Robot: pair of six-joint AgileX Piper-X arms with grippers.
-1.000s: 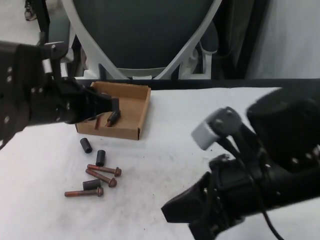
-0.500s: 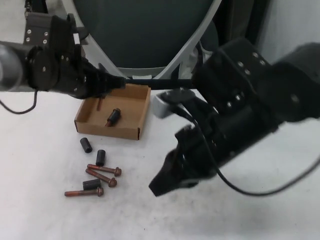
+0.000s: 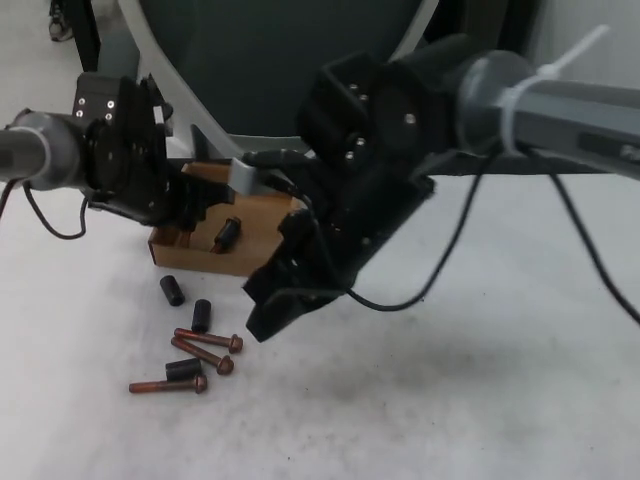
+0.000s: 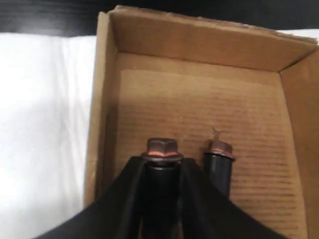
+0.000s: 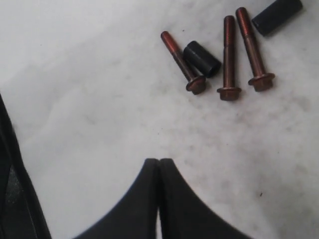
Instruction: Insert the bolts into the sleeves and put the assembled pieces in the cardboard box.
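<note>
Where the left gripper (image 4: pixel 161 172) is placed, the cardboard box (image 4: pixel 199 42) lies under it, brown and open on top, with a ribbed floor. The fingers of this gripper are clamped on an assembled piece (image 4: pixel 161 149), a black sleeve with a copper-coloured hexagonal bolt head at its end. Just beside the gripper, a second assembled piece (image 4: pixel 219 162) of the same look lies on the box floor. The right gripper (image 5: pixel 158 172) has its fingers pressed together, with nothing between them, above the white bench (image 5: pixel 75 74). Ahead of its tips lie three loose bolts (image 5: pixel 229 55), rusty red with flanged heads. A short black sleeve (image 5: pixel 202 59) lies between two of them, and another sleeve (image 5: pixel 277 15) lies just beyond them.
</note>
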